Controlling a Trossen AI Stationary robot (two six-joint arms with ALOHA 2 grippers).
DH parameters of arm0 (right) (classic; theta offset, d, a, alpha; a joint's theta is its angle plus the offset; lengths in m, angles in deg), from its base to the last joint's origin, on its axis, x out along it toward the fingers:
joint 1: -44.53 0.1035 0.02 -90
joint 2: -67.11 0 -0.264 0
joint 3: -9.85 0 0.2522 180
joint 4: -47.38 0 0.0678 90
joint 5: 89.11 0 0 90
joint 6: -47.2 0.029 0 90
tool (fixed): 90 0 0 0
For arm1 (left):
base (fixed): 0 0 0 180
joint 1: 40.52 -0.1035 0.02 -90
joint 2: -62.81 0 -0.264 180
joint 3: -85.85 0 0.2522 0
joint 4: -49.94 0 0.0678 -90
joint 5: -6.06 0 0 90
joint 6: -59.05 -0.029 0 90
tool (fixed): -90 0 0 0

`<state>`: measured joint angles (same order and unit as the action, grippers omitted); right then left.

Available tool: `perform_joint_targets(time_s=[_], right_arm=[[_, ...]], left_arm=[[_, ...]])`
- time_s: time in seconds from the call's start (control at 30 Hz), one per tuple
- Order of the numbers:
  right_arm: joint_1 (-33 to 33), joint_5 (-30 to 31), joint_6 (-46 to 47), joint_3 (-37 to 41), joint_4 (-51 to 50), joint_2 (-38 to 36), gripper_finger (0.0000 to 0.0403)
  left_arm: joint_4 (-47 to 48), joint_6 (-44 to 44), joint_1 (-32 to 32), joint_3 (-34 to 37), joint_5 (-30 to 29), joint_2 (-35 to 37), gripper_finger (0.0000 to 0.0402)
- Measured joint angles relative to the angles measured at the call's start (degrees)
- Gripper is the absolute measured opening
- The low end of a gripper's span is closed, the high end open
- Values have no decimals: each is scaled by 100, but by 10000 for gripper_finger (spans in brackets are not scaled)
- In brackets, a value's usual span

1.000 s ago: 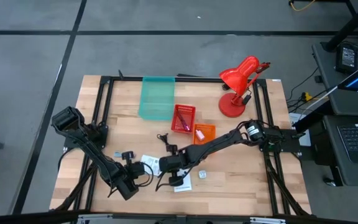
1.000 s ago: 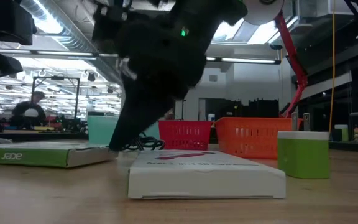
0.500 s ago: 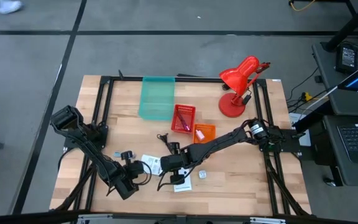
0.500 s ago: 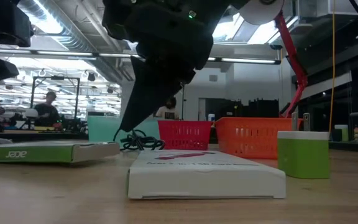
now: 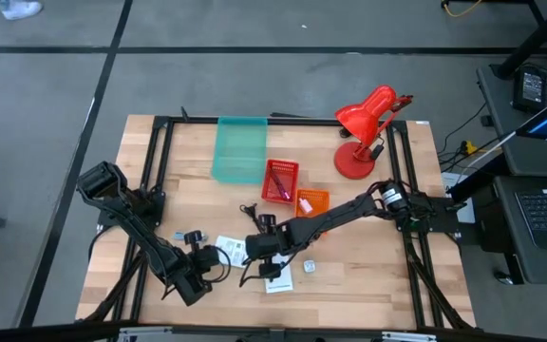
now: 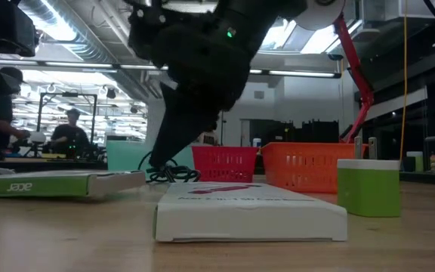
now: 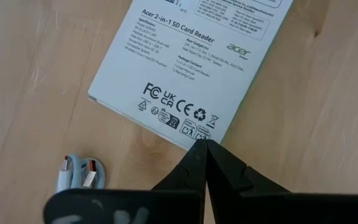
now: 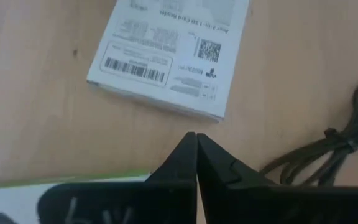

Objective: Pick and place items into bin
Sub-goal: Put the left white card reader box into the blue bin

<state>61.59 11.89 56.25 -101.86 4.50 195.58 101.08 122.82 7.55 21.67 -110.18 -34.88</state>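
We find both white boxes flat on the wood and neither in a bin; the SD card reader box [image 7: 188, 62] lies just ahead of the left gripper [image 7: 202, 143], whose fingertips meet at a point just off the box's near edge, clenched on nothing; the barcode box [image 8: 169, 53] lies just ahead of the right gripper [image 8: 196, 135], whose fingers are likewise pressed together and empty, apart from the box; the black cable [image 8: 328, 149] curls to one side of that gripper and a small pale USB adapter [image 7: 76, 176] sits beside the left one.

Compared with a second ago, our right gripper [image 5: 259, 249] has pulled back slightly from the front of the table toward the red basket [image 5: 280, 180]; in the low view its dark bulk was down against the table near the box and now hangs clear of it, so we judge that a grasp either failed or was not yet tried; the left gripper [image 5: 193, 275] has barely moved; the green-sided box has shifted slightly; the other box, the orange basket [image 5: 311, 202], the teal bin [image 5: 239, 147] and the green block [image 6: 368, 187] sit unchanged.

From above the small pieces are hard to make out, so perhaps something tiny has shifted; for the task, nothing has been gained in this last second.
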Motion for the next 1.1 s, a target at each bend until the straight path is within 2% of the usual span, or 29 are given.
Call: perform_joint_targets(time_s=[0.2, 0.3, 0.47, 0.63, 0.77, 0.9, 1.1], right_arm=[[-158, -670, 210, 660, 956, -366, 0], [-236, -658, 288, 1128, 1302, -702, 0], [-271, -738, 734, 1956, 2705, -1184, 0], [-390, -1719, 1289, 2692, 4010, -1206, 1], [-514, -2148, 1670, 3091, 4854, -1212, 4], [-546, -2273, 1937, 3232, 5128, -1212, 34], [-566, -2266, 2321, 3243, 5105, -1211, 106]], left_arm=[[-32, 13, 42, 21, -38, -3, 2], [-39, 50, 68, 33, -70, -4, 2], [-39, 57, 79, 33, -94, -7, 2], [-53, 57, 79, 33, -107, -7, 2], [-52, 52, 79, 33, -109, -7, 2], [-34, 42, 79, 33, -105, -9, 2], [-28, 8, 79, 33, -106, -9, 2]])
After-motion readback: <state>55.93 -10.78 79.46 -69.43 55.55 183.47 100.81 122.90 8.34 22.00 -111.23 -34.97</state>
